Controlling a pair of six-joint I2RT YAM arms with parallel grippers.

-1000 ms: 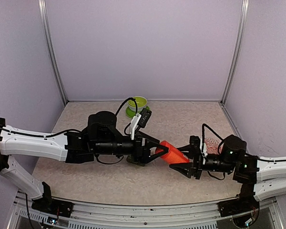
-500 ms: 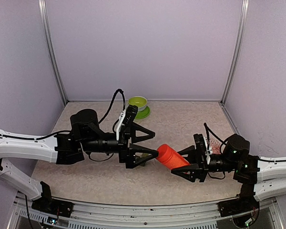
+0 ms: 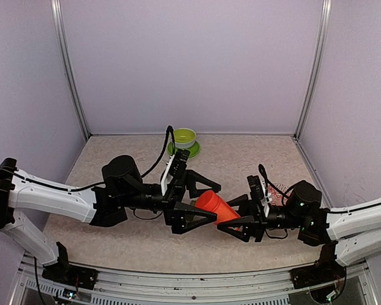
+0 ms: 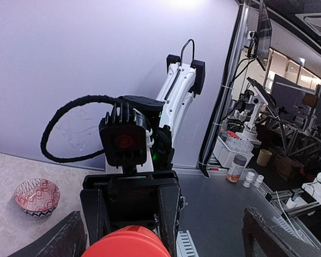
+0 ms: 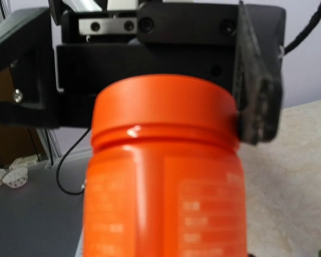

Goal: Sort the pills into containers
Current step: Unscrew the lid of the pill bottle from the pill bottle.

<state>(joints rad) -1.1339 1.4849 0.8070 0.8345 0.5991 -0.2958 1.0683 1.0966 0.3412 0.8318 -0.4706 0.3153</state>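
Right fingers [image 3: 236,229] clamp the red bottle [image 3: 213,204] round its body, holding it tilted in the air over mid-table [image 3: 254,159], cap toward the left arm. Left fingers [image 3: 198,219] stand wide either side of the cap, not gripping. Bottle looks like rigid plastic: light, smooth, a bit slippery. Best taken at the cap rim for twisting w/ the body braced. It's opaque, so no pills seen. Containers strip: can't find it, prob. hidden under the arms. Lime-green bowl [image 3: 184,135] sits at the back, patterned bowl [image 4: 37,195] near the right arm.
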